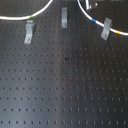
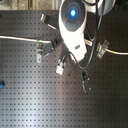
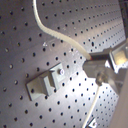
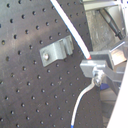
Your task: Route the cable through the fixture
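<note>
Overhead, hand [image 4: 95, 67] gripping cable [image 4: 70, 30]

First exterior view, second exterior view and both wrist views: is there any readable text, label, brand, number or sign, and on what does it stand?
None can be read in any view.
The cable bears only plain colour bands, no print.
The fixture and the two slanted clips are bare grey metal.
The breadboard shows only holes.
The gripper shows no marking.
</note>
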You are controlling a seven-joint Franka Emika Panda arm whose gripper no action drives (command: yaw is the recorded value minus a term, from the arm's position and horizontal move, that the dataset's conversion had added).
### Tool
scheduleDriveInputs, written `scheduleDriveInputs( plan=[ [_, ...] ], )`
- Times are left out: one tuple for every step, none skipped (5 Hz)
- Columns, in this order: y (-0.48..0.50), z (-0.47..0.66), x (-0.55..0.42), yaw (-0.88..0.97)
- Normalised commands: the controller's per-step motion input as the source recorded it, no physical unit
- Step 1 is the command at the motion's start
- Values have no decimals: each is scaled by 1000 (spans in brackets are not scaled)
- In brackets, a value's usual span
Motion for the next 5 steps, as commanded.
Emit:
scheduleDriveInputs(
  plan=[
    [-119,496,-272,143],
    [-69,431,-285,209],
    [129,229,-156,91],
    [-12,196,-40,-69],
    [-63,285,-57,-240]
  ],
)
